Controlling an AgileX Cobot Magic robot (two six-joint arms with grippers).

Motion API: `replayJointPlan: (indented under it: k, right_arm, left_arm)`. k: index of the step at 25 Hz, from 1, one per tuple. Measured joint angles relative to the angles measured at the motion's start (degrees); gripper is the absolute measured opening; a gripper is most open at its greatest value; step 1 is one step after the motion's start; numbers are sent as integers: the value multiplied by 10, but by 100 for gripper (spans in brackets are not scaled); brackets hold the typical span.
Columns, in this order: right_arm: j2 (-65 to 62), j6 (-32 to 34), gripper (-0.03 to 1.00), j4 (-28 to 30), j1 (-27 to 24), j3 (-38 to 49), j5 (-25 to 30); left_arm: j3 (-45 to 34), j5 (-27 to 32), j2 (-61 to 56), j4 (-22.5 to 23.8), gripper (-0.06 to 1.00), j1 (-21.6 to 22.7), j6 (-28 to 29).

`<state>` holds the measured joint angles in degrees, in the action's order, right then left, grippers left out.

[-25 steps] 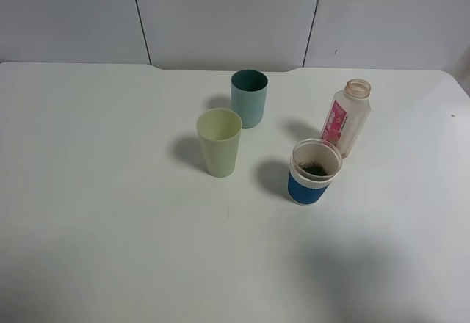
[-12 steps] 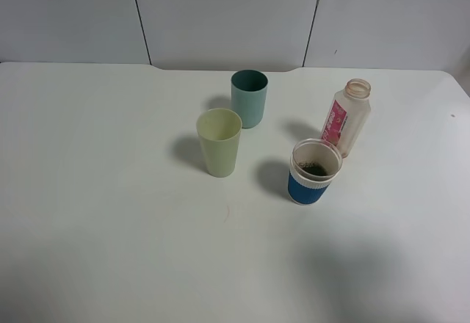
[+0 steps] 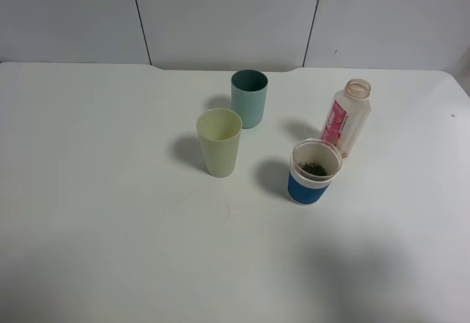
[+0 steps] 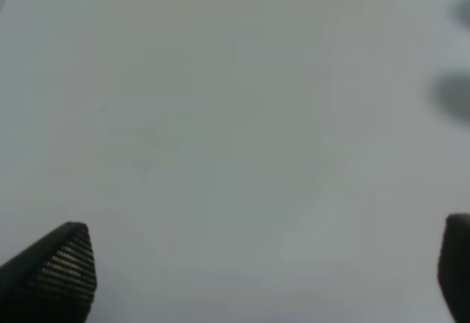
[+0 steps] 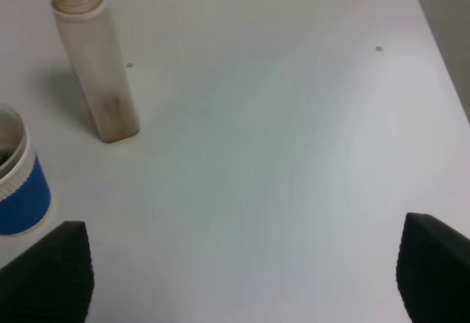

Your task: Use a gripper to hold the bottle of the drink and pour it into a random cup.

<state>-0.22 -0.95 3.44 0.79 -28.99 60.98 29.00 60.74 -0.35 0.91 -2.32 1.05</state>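
We think this is a test room for a robot, not a home. We see a plain white tabletop with bare grey wall panels right behind it, and only three cups and one bottle on it.

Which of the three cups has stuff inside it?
The blue cup with the white band, beside the bottle, holds dark stuff; nothing shows inside the others.

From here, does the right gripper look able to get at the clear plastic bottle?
Probably yes: the right gripper is open, and only bare white table lies before the clear plastic bottle; the blue-and-white cup stands beside it.
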Motion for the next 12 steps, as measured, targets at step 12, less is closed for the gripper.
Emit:
replayJointPlan:
  k: [12]
  right_arm:
    - [0,0,81,0,-6,0,0]
  left_arm:
    - [0,0,0,0,93,0,0]
